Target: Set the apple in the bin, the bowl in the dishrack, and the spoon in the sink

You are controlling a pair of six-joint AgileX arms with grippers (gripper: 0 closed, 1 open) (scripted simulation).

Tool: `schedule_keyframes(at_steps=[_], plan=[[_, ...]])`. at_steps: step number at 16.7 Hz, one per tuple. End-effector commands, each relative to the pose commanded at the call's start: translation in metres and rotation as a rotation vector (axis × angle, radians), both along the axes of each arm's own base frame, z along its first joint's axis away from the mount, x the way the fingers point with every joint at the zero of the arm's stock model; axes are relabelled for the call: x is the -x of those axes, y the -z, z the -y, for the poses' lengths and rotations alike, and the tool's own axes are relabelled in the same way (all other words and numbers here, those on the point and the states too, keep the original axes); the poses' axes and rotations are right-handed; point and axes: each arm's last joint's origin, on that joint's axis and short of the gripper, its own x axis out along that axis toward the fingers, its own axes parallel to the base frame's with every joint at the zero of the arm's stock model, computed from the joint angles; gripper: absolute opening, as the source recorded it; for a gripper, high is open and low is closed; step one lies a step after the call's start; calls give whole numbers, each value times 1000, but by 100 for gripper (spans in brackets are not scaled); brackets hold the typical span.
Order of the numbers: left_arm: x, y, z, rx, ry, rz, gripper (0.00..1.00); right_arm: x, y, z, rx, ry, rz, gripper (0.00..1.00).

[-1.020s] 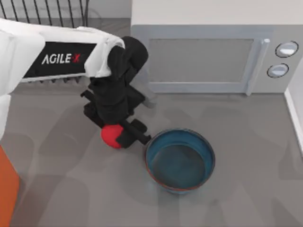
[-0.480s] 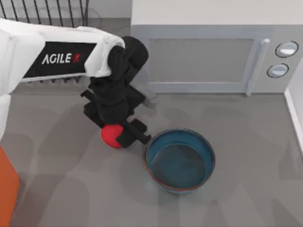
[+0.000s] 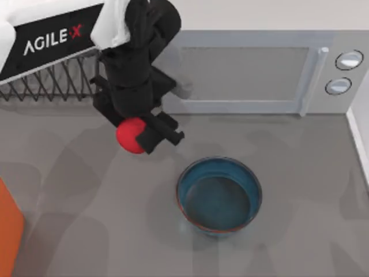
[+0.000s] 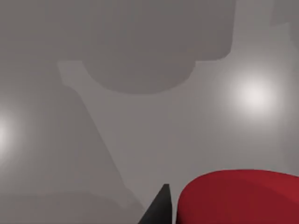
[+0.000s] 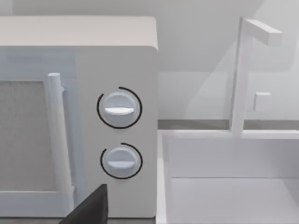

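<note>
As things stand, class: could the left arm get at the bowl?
Probably not yet. The left gripper is shut on the apple, so it has no free grasp. Otherwise the way looks open: the bowl sits uncovered on the table, near that gripper.

Red apple (image 3: pixel 130 135) beside teal bowl (image 3: pixel 219 195)

My left arm reaches in from the far left, its white link slanting across the far edge and its black wrist bent steeply down toward the tabletop. The left gripper (image 3: pixel 140 134) hangs above the surface, its fingers (image 3: pixel 164 131) closed on the apple (image 3: pixel 129 134), one dark fingertip just beside the fruit in the left wrist view.
</note>
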Motion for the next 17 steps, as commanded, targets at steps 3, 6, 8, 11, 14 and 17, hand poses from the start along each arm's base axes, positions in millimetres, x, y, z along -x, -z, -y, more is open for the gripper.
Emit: schedule_keyframes(at_steps=[3,6,8,11,14,17], plan=[[2,-18,-1,8,-1,13,0,0,0,0,0,0,0,100],[1,-16,-2,6,0,11,0,0,0,0,0,0,0,100],[1,-17,-4,5,5,10,0,0,0,0,0,0,0,100],[-1,-26,-27,4,46,7,0,0,0,0,0,0,0,100],[1,-39,-70,3,135,1,0,0,0,0,0,0,0,100],[15,-52,-124,2,280,-14,0,0,0,0,0,0,0,100]])
